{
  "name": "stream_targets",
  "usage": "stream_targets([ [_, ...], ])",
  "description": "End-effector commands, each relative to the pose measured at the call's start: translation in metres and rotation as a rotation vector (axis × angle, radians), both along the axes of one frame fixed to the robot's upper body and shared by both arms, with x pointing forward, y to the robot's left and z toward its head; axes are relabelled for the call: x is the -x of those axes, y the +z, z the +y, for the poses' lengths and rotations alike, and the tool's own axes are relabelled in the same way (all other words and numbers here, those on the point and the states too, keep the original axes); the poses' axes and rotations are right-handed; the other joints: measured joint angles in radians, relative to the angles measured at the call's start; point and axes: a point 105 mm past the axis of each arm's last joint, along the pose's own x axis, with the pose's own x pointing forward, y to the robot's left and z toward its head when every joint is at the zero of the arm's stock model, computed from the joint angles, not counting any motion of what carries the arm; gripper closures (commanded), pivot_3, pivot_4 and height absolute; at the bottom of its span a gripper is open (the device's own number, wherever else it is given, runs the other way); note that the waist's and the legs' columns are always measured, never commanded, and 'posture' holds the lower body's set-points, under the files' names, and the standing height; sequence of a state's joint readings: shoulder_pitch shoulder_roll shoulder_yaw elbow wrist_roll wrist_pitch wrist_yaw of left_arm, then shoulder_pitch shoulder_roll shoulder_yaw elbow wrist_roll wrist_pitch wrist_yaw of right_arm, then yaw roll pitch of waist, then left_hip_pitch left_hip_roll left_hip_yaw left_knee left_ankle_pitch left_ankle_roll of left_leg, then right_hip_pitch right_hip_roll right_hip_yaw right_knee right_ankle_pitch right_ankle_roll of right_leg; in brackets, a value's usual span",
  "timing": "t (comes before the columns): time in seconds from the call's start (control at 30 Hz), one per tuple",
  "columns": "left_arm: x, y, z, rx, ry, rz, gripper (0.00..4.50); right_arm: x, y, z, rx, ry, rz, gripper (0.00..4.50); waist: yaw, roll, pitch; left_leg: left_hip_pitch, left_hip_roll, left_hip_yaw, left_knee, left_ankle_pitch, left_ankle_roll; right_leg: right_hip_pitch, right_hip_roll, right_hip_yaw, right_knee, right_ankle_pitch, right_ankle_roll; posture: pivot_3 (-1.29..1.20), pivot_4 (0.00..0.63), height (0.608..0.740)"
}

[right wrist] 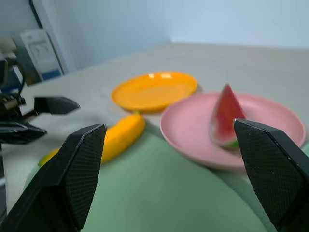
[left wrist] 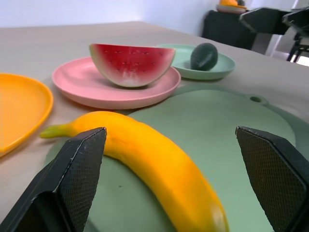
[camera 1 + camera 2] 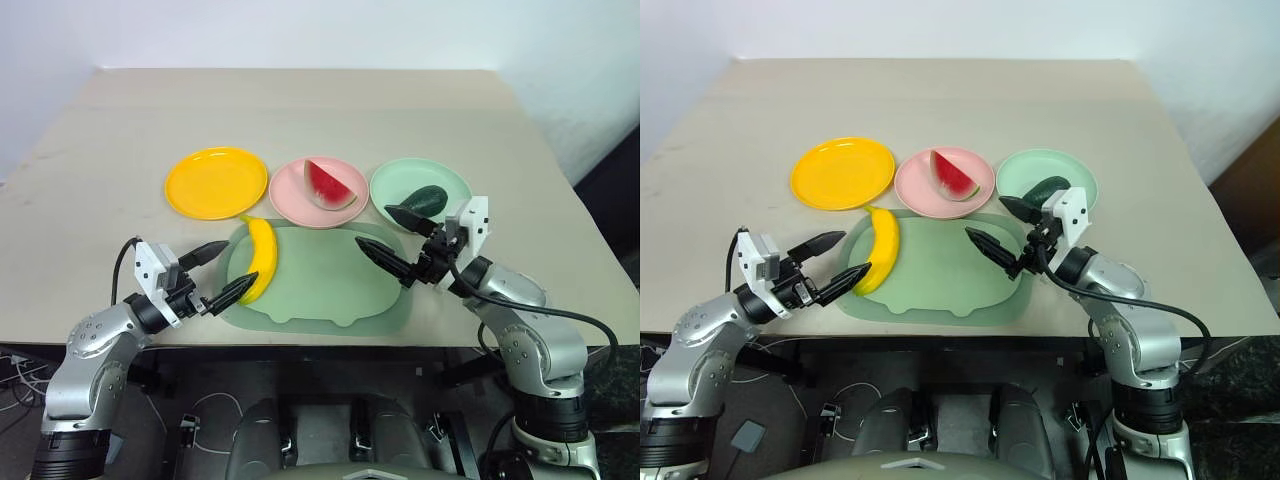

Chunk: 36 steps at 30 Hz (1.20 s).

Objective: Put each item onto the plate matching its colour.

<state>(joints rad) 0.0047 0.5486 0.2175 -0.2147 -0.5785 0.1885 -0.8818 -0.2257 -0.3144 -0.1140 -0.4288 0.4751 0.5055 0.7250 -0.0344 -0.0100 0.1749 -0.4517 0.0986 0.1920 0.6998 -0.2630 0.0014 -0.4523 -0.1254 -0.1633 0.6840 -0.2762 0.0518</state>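
Left claw [image 3: 218, 272] points level across the tabletop [image 3: 300, 110], fingers spread wide, empty, at the banana [image 3: 261, 258]. Right claw [image 3: 392, 238] likewise wide, empty. The smooth curved banana lies on the pale green tray [image 3: 330, 285]. Watermelon wedge [image 3: 330, 184] sits on the pink plate [image 3: 290, 195], avocado [image 3: 424, 199] on the mint plate [image 3: 400, 178]; yellow plate [image 3: 215, 182] bare.

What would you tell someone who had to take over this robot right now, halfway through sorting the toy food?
Left gripper: open, empty, its jaws just left of the banana.
Right gripper: open, empty, above the pale green tray.
Done: watermelon wedge sits on the pink plate; avocado lies on the mint green plate.
Left: the banana lies on the tray's left edge; the yellow-orange plate holds nothing. Move the banana onto it.
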Motion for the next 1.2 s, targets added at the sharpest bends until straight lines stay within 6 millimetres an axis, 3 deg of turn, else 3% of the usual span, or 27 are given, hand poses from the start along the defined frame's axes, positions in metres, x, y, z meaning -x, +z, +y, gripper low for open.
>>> stream_targets([
  [0.03, 0.0, 0.013, -0.001, 0.0, 0.002, -0.057, 0.0, 0.005, 0.002, 0.005, 0.037, 0.022, -0.083, 0.04, 0.002, 0.0, 0.0, 0.001, 0.0, 0.0, 0.0, 0.0, 0.0, 0.001, 0.0, 0.0, 0.0, 0.0, 0.0, 0.0, 0.15, 0.695],
  [0.37, -0.01, 0.019, -0.009, 0.012, 0.056, -0.058, 0.0, 0.007, -0.019, 0.006, 0.154, 0.07, -0.081, 0.04, 0.022, 0.0, 0.0, 0.008, 0.0, 0.0, 0.0, -0.001, 0.001, 0.007, 0.0, 0.0, -0.001, 0.0, 0.0, 0.0, 0.15, 0.695],
  [0.5, -0.017, 0.025, -0.023, 0.013, 0.144, -0.068, 0.0, 0.01, -0.011, 0.007, 0.149, 0.074, -0.081, 0.04, 0.023, 0.0, 0.0, 0.008, 0.0, -0.001, 0.0, -0.001, 0.002, 0.008, -0.001, 0.0, -0.001, 0.0, 0.0, 0.0, 0.15, 0.695],
  [0.73, -0.032, 0.016, -0.056, 0.003, 0.247, 0.079, 0.0, 0.007, -0.005, 0.0, 0.192, 0.038, -0.068, 0.04, 0.024, -0.001, 0.0, 0.009, 0.0, -0.001, 0.001, -0.001, 0.002, 0.009, -0.001, 0.0, -0.001, 0.0, 0.0, 0.0, 0.15, 0.695],
  [0.93, -0.044, 0.005, -0.063, -0.013, 0.349, 0.226, 0.0, 0.003, 0.004, -0.004, 0.184, -0.005, -0.062, 0.04, 0.023, -0.001, 0.0, 0.009, -0.001, -0.001, 0.0, -0.001, 0.001, 0.009, 0.0, 0.0, -0.001, 0.0, 0.0, 0.0, 0.15, 0.695],
  [1.2, -0.051, 0.002, -0.068, -0.071, 0.415, 0.343, 0.0, 0.001, -0.006, -0.012, 0.22, -0.029, -0.031, 0.04, 0.024, -0.001, 0.0, 0.009, -0.001, -0.001, 0.001, -0.001, 0.001, 0.009, 0.0, 0.0, -0.001, 0.0, 0.0, 0.0, 0.15, 0.695],
])
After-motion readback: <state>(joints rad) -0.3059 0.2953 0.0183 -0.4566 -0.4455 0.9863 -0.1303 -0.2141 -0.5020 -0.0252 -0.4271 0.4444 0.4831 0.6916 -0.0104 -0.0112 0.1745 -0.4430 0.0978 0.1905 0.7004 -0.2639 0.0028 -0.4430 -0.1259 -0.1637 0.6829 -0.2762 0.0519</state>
